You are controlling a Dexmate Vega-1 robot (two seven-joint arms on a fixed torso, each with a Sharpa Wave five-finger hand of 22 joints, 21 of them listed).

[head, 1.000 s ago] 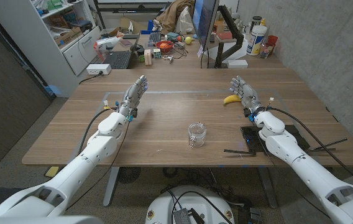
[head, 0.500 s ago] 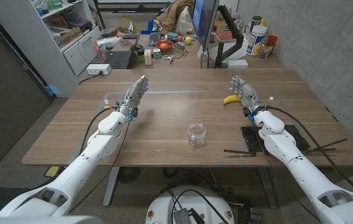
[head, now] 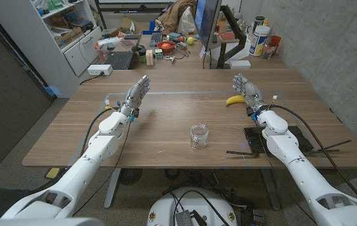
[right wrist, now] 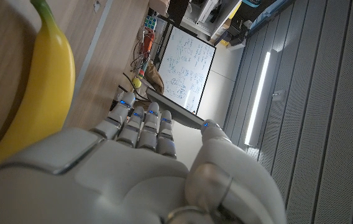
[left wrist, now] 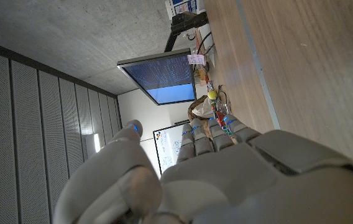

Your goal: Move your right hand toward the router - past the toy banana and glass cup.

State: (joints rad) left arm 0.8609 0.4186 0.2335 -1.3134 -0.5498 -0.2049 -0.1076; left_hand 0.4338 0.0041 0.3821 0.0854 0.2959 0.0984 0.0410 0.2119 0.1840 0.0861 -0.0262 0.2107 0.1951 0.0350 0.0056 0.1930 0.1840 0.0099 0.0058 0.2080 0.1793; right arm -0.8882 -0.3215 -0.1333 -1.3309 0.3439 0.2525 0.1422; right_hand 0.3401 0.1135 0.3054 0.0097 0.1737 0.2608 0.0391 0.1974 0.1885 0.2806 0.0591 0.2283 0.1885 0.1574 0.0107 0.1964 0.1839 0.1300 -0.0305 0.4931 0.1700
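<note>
The yellow toy banana (head: pixel 234 99) lies on the wooden table (head: pixel 166 119) toward the far right, and it shows large beside my knuckles in the right wrist view (right wrist: pixel 40 112). My right hand (head: pixel 247 94) stands just right of it, fingers straight and apart, holding nothing (right wrist: pixel 145 168). The glass cup (head: pixel 198 135) stands upright near the table's middle. The flat black router (head: pixel 252 139), its thin antennas spread out, lies partly under my right forearm near the front right edge. Over the far left of the table, my left hand (head: pixel 136 97) is held with fingers extended and nothing in it (left wrist: pixel 214 174).
Behind the table stand a monitor (head: pixel 207 25), a keyboard (head: pixel 120 59), a white power strip (head: pixel 100 69) and bottles (head: pixel 260 37). A white shelf unit (head: pixel 59 31) is at the far left. A concrete wall (head: pixel 329 50) runs along the right side.
My right hand and wrist have stayed in about the same place beside the banana. The left hand, cup and router have not moved.
</note>
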